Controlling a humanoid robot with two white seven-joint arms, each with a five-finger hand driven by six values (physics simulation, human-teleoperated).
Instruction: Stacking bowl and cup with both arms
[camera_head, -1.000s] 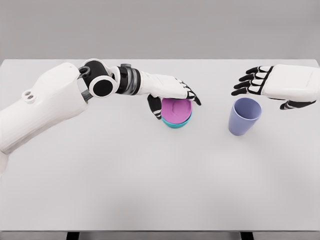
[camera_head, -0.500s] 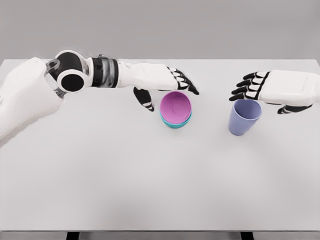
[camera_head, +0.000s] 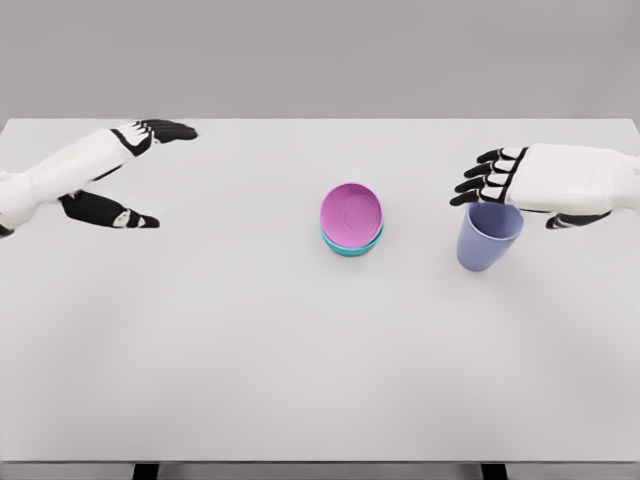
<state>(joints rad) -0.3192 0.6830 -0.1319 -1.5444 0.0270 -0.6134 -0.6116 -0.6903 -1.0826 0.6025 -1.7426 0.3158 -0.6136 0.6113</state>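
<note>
The right hand (camera_head: 520, 190), fingers spread and holding nothing, hovers at center right just above the rim of the lavender cup (camera_head: 488, 234). To grasp well, it should wrap around the wall, not the rim. The 2 nested bowls (camera_head: 352, 220) sit mid-frame; the open left hand (camera_head: 105, 180) is upper left.

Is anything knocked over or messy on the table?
Nothing stands out. The pink bowl sits neatly inside the teal bowl, and the purple cup stands upright on the white table, with no spill. The right hand hovers open above the cup; the left hand is open at the far left.
</note>
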